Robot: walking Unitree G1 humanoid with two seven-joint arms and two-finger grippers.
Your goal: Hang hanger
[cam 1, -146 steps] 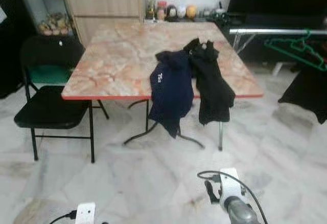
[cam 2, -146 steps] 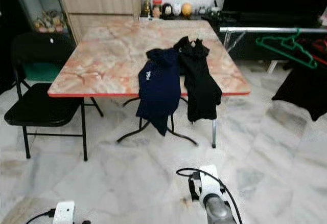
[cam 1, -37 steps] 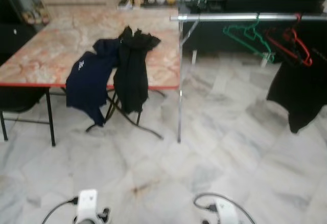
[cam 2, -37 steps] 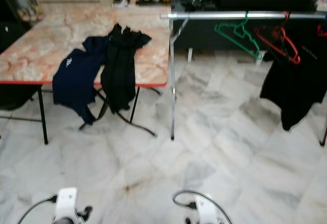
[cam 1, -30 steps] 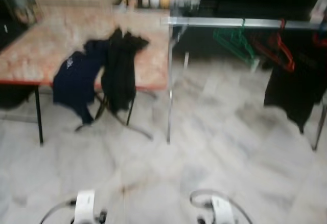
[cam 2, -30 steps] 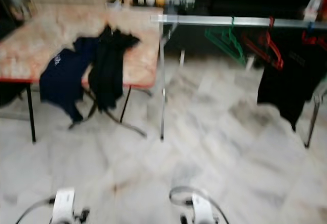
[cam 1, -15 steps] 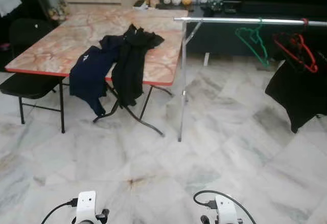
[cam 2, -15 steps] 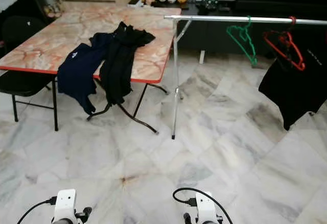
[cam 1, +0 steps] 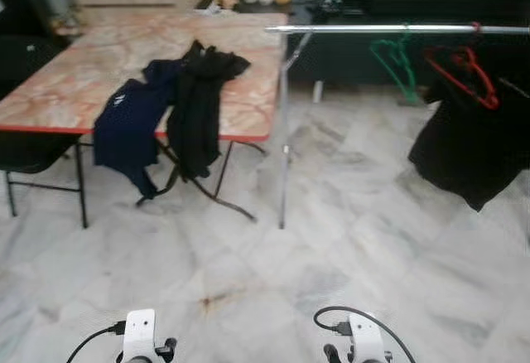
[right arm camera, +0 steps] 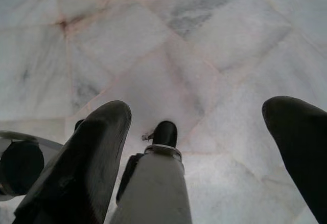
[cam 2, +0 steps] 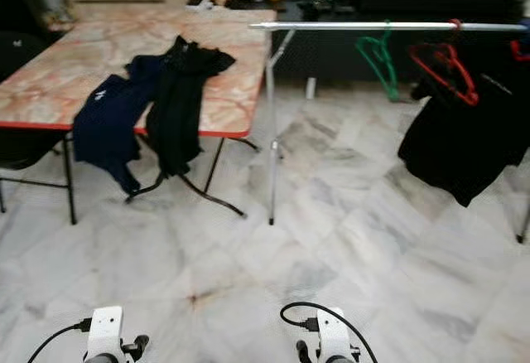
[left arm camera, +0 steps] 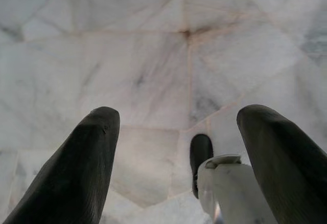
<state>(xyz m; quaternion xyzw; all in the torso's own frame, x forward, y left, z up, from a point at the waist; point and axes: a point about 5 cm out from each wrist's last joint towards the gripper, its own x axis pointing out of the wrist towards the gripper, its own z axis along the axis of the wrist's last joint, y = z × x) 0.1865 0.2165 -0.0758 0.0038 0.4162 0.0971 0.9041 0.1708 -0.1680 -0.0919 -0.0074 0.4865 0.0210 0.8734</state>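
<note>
1. We've got a silver clothes rail (cam 1: 397, 28) running across the right side of the room, and the hangers are on it: a green hanger (cam 1: 395, 63) nearest the rail's upright pole, then a red hanger (cam 1: 464, 73) further right.
2. A black garment (cam 1: 468, 147) hangs on the rail just by the red hanger. Can't tell which hanger it's actually on.
3. Over on the left is a folding surface (cam 1: 91, 65) with an orange marbled top. A navy shirt (cam 1: 124, 135) and a black shirt (cam 1: 199, 114) are draped over its near edge, touching each other, both dangling toward the floor (cam 1: 348, 247).
4. A black chair (cam 1: 25, 143) sits at the far left, tucked beside the surface.
5. Our left claw (left arm camera: 179, 132) hangs low over the pale marble floor, fingers spread wide, nothing between them.
6. Right claw (right arm camera: 196, 127) is the same deal: spread apart, empty, pointing down at the tiles.
</note>
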